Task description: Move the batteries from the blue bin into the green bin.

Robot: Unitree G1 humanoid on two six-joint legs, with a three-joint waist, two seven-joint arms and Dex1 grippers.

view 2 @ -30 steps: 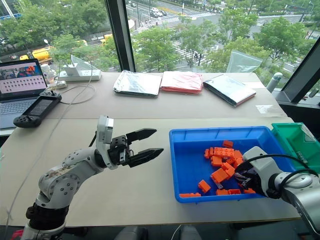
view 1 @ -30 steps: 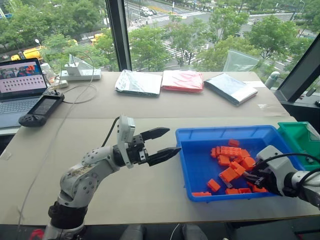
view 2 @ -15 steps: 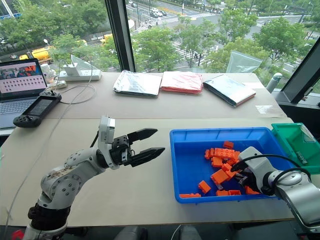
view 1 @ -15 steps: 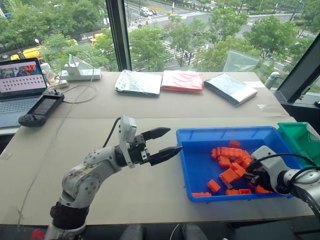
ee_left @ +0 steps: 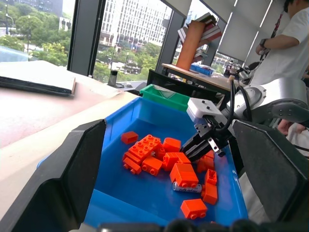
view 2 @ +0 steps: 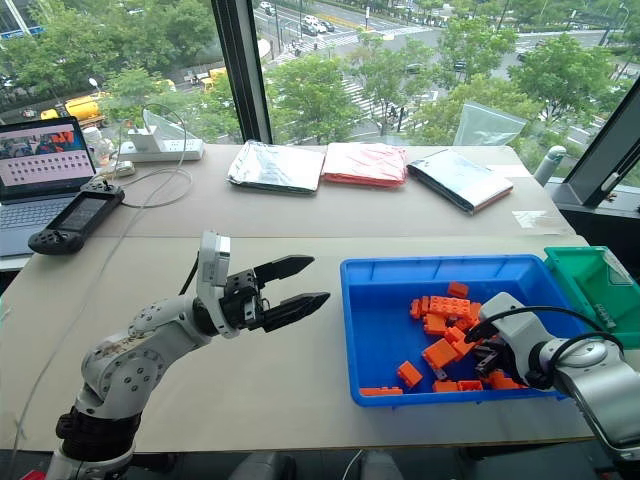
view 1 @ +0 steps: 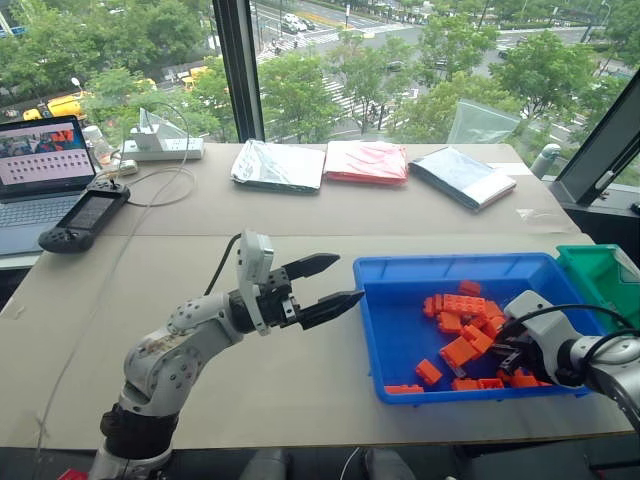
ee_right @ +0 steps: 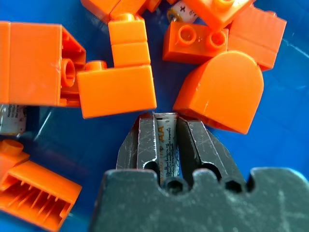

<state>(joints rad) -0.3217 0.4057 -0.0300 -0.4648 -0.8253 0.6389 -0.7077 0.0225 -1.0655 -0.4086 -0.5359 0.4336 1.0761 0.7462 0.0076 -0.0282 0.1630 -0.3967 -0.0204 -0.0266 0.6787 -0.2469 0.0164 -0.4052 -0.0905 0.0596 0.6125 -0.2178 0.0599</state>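
Observation:
The wide blue bin (view 1: 372,318) lies on the table's right half with several orange bricks (view 1: 462,302) in it. My right gripper (ee_right: 165,118) hovers just over the bricks at the bin's near right, shut on a silver AA battery (ee_right: 165,141) that lies lengthwise between its fingers. Other batteries (ee_right: 10,121) lie partly hidden under bricks, one of them (ee_left: 186,187) below a big brick. The green bin (view 1: 600,268) stands right of the blue one. My left gripper (view 1: 335,283) hangs open and level, just left of the blue bin.
A laptop (view 1: 40,165), a handheld game console (view 1: 85,218) and a power strip with cables (view 1: 160,148) sit at the far left. Three flat bags (view 1: 365,160) lie along the window side. A person in a white shirt (ee_left: 289,46) stands beyond the green bin.
My right gripper has closed and lifted a little from among the bricks. The left arm has kept still.

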